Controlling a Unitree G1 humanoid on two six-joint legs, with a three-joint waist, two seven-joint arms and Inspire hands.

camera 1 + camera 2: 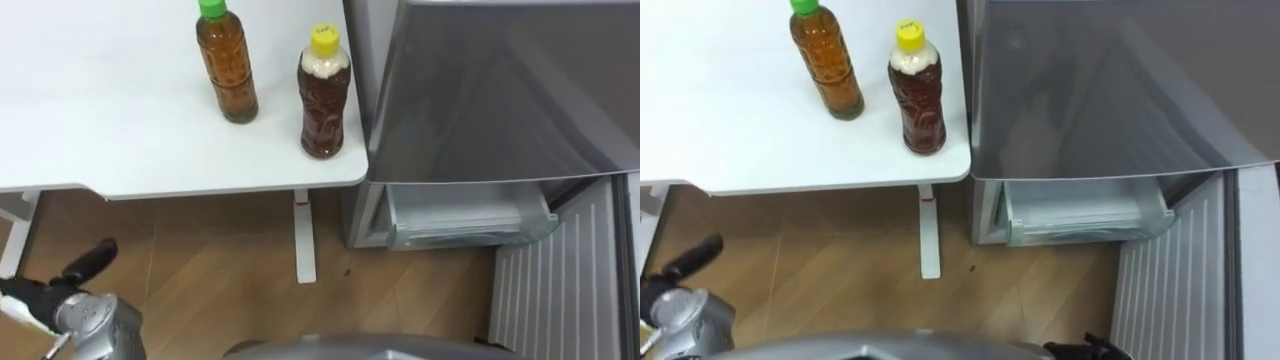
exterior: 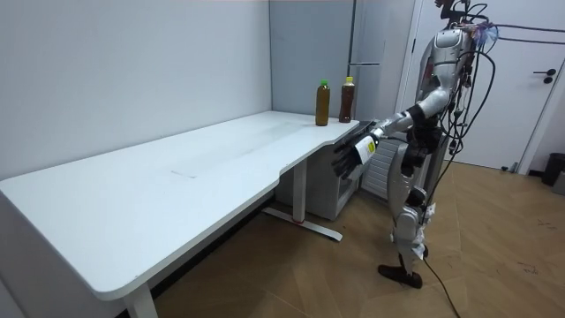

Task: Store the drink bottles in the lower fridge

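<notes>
Drinks: green-capped bottle [image 1: 227,65] and yellow-capped bottle [image 1: 324,95], upright, near each other at the worktop [image 1: 100,120] corner, just beside the fridge [image 1: 500,90]; its lower compartment [image 1: 465,215] open. Left hand [image 2: 348,156] low, well apart from both, fingers loosely spread, empty. Right hand [image 1: 1090,350]: state cannot be told. Risk: yellow-capped bottle stands near the edge; a glancing reach could topple it off.

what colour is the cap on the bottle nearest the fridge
Yellow cap, clearest in the left eye view.
</notes>
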